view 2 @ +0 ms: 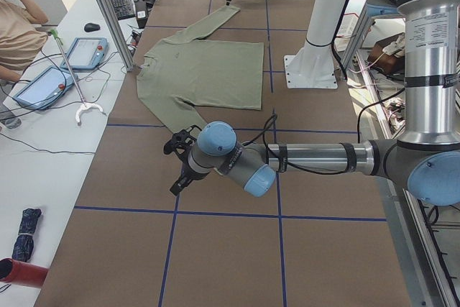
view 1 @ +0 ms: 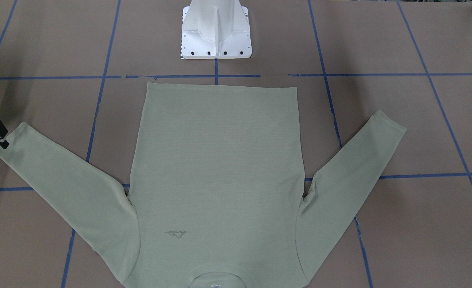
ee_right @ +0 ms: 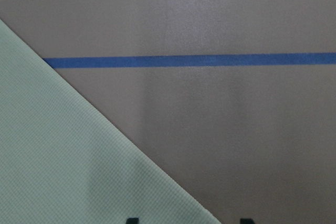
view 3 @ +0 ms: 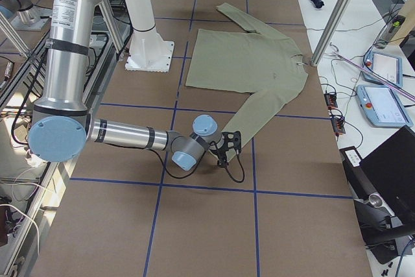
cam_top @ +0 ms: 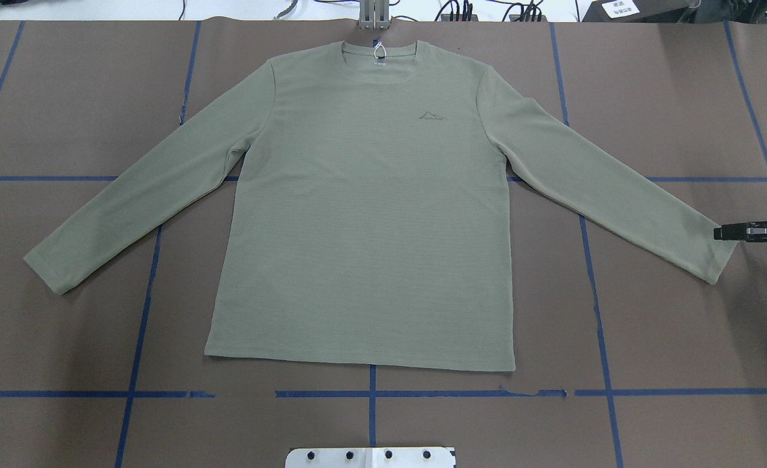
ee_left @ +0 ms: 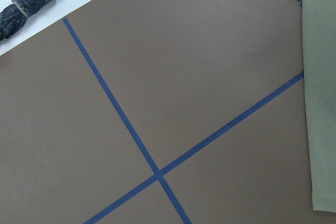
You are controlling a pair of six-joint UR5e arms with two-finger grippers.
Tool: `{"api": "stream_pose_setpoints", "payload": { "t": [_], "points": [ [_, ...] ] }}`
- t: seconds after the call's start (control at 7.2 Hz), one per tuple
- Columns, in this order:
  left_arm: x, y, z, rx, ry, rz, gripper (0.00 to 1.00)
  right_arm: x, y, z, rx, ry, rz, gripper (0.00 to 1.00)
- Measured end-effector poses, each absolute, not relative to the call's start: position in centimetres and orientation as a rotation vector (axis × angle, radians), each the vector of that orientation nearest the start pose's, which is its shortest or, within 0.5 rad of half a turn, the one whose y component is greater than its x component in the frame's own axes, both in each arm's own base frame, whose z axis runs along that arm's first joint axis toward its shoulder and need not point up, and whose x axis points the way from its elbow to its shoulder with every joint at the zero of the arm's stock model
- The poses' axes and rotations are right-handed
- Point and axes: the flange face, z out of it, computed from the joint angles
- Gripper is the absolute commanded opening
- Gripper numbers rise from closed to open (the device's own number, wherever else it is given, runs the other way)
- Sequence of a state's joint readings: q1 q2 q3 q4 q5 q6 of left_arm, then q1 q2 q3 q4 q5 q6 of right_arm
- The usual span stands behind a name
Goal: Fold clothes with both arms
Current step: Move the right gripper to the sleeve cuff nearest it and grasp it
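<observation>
Right gripper (cam_top: 723,232), black and two-fingered, is seen low over the table at the outer end of the pale sage-green long-sleeved shirt (cam_top: 357,227). Its two dark fingertips (ee_right: 132,221) are shown spread apart in the wrist view, with nothing clasped. The slanted long edge of the sleeve is seen running up and left from between them. Away from this gripper, the shirt is laid flat and face up on the brown-papered table (cam_top: 682,338), with both sleeves angled outward and a white hang tag (cam_top: 378,49) at the neck. Blue tape lines (cam_top: 370,393) are marked across the paper. Past the far sleeve (cam_top: 136,195), the left gripper (view 2: 180,177) is held just beside that sleeve's end; it is spread open. A white pedestal base (view 1: 216,32) is seen beyond the hem.
</observation>
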State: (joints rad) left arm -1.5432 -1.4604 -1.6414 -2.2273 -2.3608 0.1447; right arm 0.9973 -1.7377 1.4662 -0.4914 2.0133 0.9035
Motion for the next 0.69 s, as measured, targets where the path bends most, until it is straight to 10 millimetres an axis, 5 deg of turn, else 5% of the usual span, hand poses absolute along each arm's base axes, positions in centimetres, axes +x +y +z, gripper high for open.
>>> {"api": "stream_pose_setpoints", "payload": {
  "t": [0.28, 0.69],
  "points": [
    [-4.96, -46.85, 60.01, 0.631, 0.732, 0.403, 1.00, -16.55, -41.78, 68.28, 0.297, -0.835, 0.127, 0.66],
    [-4.96, -46.85, 59.94, 0.632, 0.732, 0.404, 1.00, -16.75, -41.87, 68.32, 0.298, -0.834, 0.124, 0.16]
  ]
}}
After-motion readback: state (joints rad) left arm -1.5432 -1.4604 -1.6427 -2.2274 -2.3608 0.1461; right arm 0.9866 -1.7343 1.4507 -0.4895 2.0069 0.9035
